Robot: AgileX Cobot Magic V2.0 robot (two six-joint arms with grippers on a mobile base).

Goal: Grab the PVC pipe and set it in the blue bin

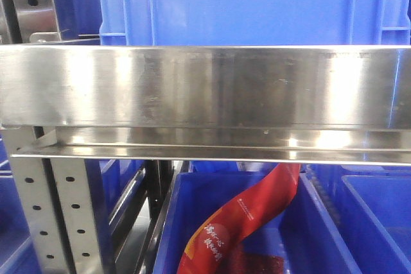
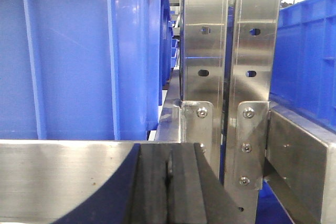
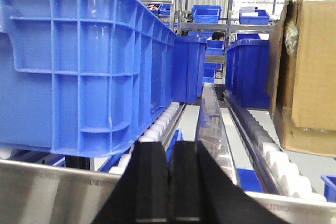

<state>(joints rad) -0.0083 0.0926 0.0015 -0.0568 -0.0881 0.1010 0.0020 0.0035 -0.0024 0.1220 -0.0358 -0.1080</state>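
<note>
**A:** Nowhere in any view can I spot the pipe, anyone? Just a blue bin (image 1: 257, 4) above the steel rail (image 1: 205, 88).

**B:** Same, can't tell where it is. PVC's probably light, stiff and slick, so I'd grab mid-length. Left gripper (image 2: 169, 182) and right gripper (image 3: 170, 182) both look pinched closed, holding nothing.
</note>
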